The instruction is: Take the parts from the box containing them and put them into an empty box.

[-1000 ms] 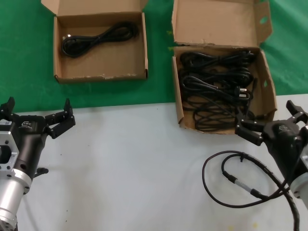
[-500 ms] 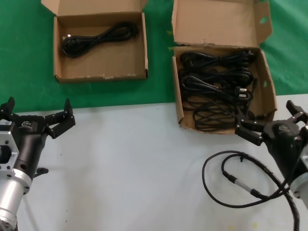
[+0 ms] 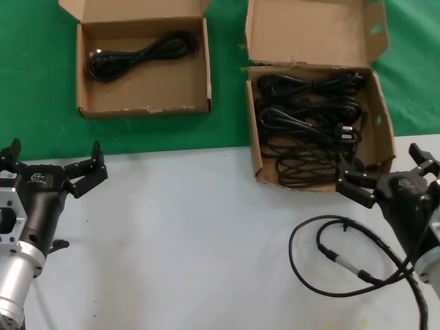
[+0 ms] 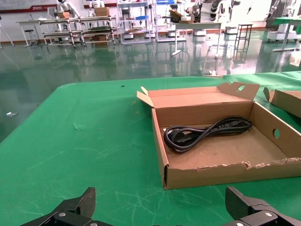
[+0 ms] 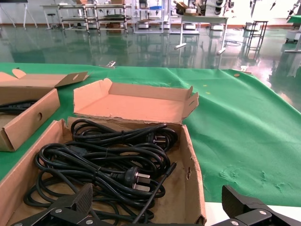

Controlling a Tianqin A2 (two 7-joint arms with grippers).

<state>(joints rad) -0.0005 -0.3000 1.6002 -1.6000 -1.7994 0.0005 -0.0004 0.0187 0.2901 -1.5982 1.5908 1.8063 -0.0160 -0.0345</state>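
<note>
Several black power cords lie coiled in the larger brown box at the back right; they also show in the right wrist view. The smaller brown box at the back left holds one coiled cord, which also shows in the left wrist view. My right gripper is open and empty, low at the larger box's front wall. My left gripper is open and empty over the white table, short of the smaller box.
A thin looping black wire with small silver connectors lies on the white table beside my right arm. The smaller box sits on a green cloth at the back of the table, the larger one only partly on it.
</note>
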